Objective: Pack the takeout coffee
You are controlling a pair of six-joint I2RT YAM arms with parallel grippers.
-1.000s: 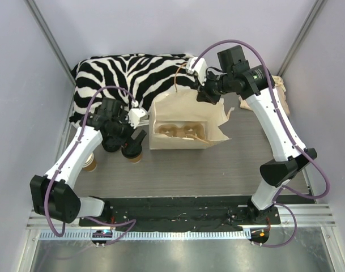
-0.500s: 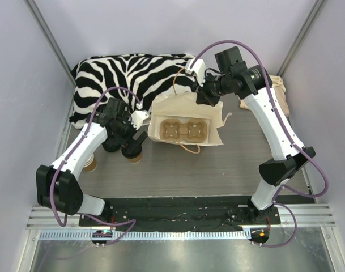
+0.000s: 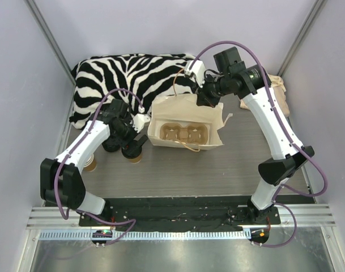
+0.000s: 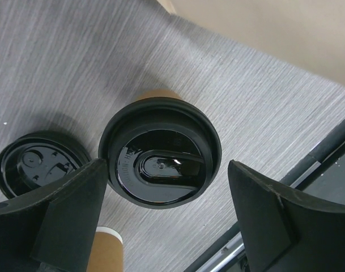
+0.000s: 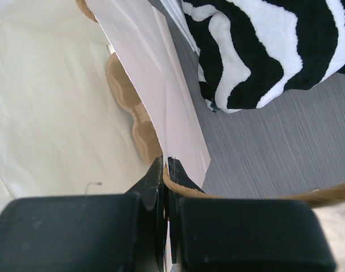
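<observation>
While the left fingers (image 4: 64,209) stand wide open and empty, one on each side of the small brown kraft-paper takeout cup with a black lid (image 4: 160,153), observe that this cup stands upright on the grey counter (image 3: 217,164), just left of the cream paper bag (image 3: 183,107) and not yet gripped. Check the clearance first: a flat round black lid (image 4: 36,164) lies just beside the cup and a brown cup with a white top (image 4: 107,249) stands near, so a descending finger could strike either one and tip it. If you close on the lid rim instead of the paper wall, the lid may pop off or the tapered cup may slip; excess force would likely crush the wall. The right fingers (image 5: 151,180) are pinched fully shut on the bag's rim at its twisted rope handle; should that pinch slip, the mouth would probably fold over the brown pulp cup carrier (image 3: 180,132) inside. Compared with one second ago, the bag mouth, then slumped with one wall splayed sideways, now stands squarer; the left elbow has shifted, and the cup has not moved.
</observation>
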